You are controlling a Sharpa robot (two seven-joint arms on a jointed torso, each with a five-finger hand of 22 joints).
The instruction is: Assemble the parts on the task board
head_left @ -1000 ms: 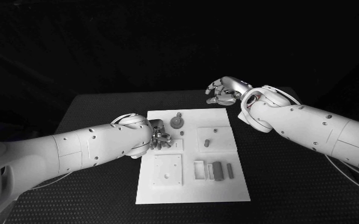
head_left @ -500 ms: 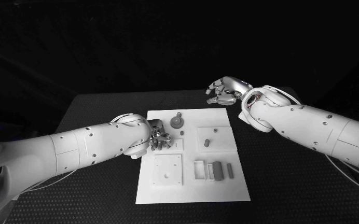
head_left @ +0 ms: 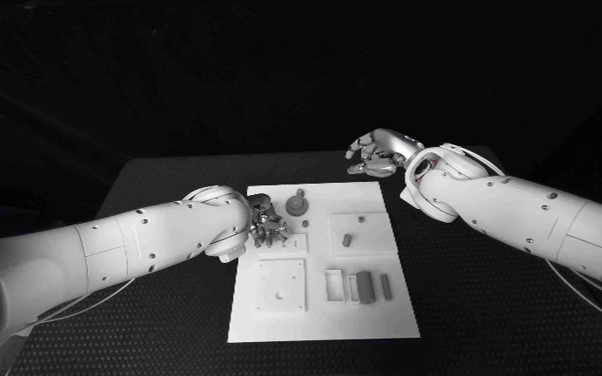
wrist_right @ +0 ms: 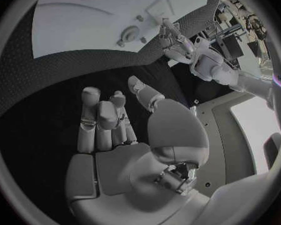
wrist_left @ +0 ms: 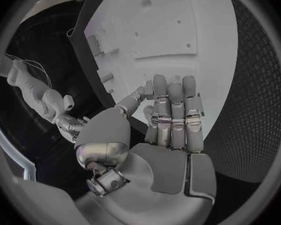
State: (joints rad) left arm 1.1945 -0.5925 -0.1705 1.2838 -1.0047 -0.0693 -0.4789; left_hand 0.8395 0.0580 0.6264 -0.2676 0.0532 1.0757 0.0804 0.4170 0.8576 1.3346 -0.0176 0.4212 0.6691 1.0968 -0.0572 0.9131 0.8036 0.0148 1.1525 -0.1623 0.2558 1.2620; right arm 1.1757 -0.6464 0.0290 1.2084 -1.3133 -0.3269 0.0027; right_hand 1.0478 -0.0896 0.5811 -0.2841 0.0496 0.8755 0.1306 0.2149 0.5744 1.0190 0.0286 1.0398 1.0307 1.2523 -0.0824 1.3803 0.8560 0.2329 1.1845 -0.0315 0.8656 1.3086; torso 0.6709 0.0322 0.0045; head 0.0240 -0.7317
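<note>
The task board [head_left: 377,311] is a white plate lying flat in the lower middle of the head view, on the black table [head_left: 464,298], its long side running away from the robot. It carries raised square plates and shallow recesses — a round grey part [head_left: 296,205] near its far edge, a small upright peg [head_left: 346,239] on the square plate right of centre, and a row of slim grey parts [head_left: 365,286] side by side in the lower right of the board. The left hand [head_left: 266,228] sits over the board's left edge, about halfway up; in the left wrist view its fingers [wrist_left: 177,116] lie straight and close together above the white surface, and I cannot tell whether anything is pinched beneath them. The right hand [head_left: 374,157] hangs beyond the board's far right corner, over bare table, fingers loosely curled and apart with nothing in them — the right wrist view shows the same. There is open tabletop right of the board and along its near edge. The left arm [head_left: 138,245] covers the table left of the board, and the small marks on the plates are too fine to make out.
</note>
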